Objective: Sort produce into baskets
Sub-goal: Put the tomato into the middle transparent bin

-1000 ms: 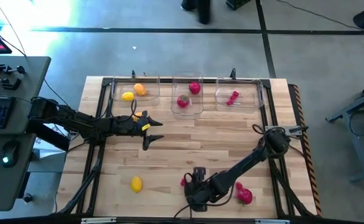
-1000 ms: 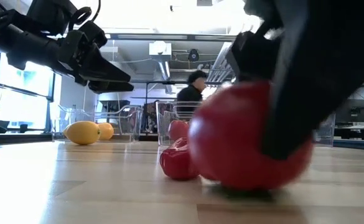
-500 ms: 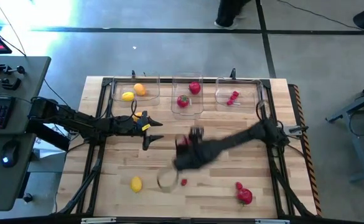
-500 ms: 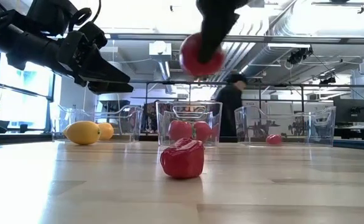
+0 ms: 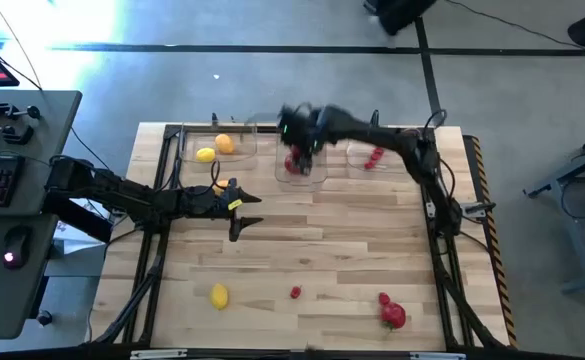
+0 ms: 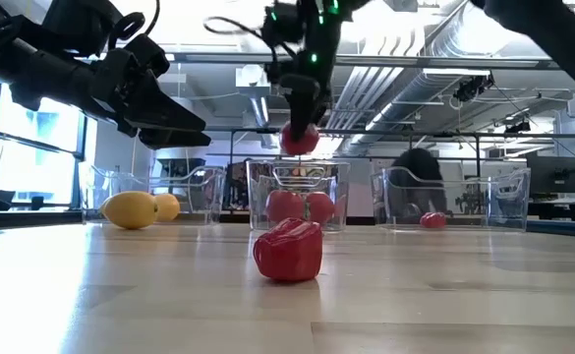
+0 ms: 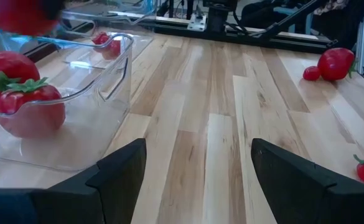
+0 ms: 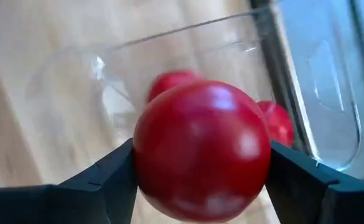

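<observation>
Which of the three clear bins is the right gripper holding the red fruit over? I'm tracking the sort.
The middle bin, which already holds two red fruits; the right gripper hangs above it with the red fruit between its fingers.

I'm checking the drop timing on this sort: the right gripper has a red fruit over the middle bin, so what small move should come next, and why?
Probably open the right gripper and let go. It holds the round red fruit above the middle bin, which already holds two similar red fruits, so the fruit should land with its kind. The left gripper waits open over the table.
</observation>
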You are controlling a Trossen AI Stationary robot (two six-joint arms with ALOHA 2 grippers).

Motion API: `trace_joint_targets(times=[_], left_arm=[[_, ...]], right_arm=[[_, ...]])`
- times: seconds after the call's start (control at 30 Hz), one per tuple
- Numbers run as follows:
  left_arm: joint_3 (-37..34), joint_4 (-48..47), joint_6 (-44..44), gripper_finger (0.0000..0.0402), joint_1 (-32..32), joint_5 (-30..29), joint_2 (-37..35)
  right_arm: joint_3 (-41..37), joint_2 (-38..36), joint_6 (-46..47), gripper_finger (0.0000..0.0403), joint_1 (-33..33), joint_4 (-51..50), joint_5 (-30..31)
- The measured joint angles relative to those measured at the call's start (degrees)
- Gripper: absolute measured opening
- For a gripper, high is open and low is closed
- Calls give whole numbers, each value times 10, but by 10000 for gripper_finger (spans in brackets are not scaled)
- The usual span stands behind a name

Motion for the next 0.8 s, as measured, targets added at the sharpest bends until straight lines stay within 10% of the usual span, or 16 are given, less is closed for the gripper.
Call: trace_joint_targets(times=[0.23,0.8], left_arm=[[0,0,-9,278,0,0,0],[0,-10,-10,278,0,0,0]], right_arm=[[1,23,5,269,-101,29,-109],[0,76,-4,310,-100,36,-115]])
